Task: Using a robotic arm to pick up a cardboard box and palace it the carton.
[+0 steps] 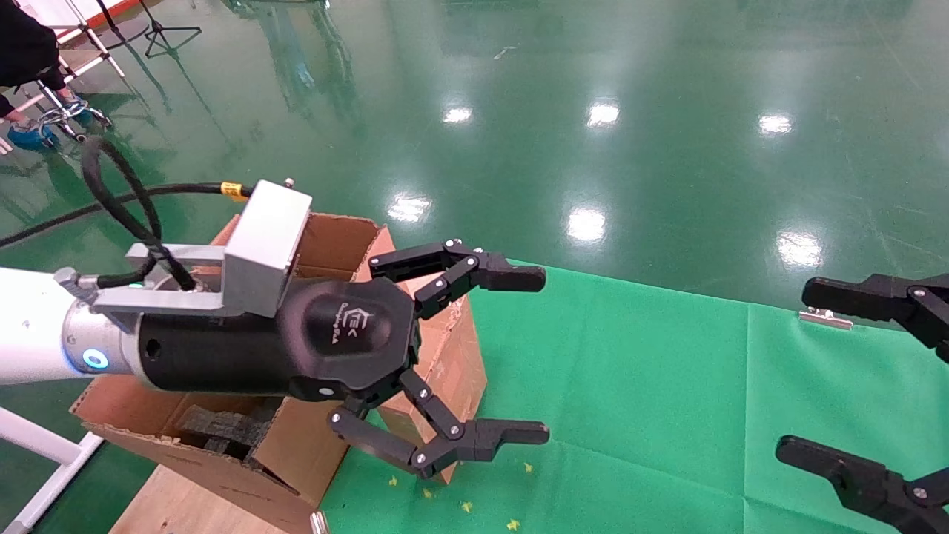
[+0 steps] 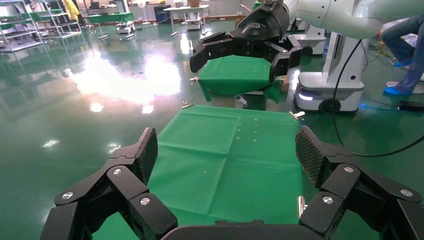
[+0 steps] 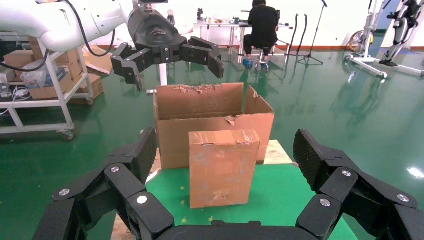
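Cardboard box (image 3: 223, 167) is standing upright just below your left claw (image 1: 474, 356), against the carton (image 3: 212, 122); that claw is gaping wide, nearer than the wide-open right claw (image 1: 864, 378).

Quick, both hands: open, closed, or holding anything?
Left hand: open, empty, raised beside the large brown corrugated carton.
Right hand: open, empty, over the green cloth.
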Motion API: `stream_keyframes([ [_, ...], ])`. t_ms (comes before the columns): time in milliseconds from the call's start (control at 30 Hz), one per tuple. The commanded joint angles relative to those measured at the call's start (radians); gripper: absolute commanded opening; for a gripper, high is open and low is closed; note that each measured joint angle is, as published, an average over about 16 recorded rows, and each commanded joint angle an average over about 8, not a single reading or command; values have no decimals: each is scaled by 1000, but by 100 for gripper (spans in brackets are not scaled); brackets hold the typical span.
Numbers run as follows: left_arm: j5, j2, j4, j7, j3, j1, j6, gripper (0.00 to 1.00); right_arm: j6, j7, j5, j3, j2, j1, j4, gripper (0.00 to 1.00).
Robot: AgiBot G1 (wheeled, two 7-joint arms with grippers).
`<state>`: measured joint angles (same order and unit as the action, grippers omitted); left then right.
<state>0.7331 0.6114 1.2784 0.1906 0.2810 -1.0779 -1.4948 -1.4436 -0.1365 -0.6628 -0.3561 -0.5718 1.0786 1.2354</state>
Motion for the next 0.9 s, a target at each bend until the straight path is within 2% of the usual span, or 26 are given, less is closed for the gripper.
stream_keyframes([
  [33,0,0,0,0,0,0,0,100,0,0,0,0,0,0,0,100],
  [367,0,0,0,0,0,0,0,100,0,0,0,0,0,0,0,100],
  [633,0,0,0,0,0,0,0,100,0,0,0,0,0,0,0,2],
  [900,12,-7,0,9,5,-8,-3,100,0,0,0,0,0,0,0,0],
])
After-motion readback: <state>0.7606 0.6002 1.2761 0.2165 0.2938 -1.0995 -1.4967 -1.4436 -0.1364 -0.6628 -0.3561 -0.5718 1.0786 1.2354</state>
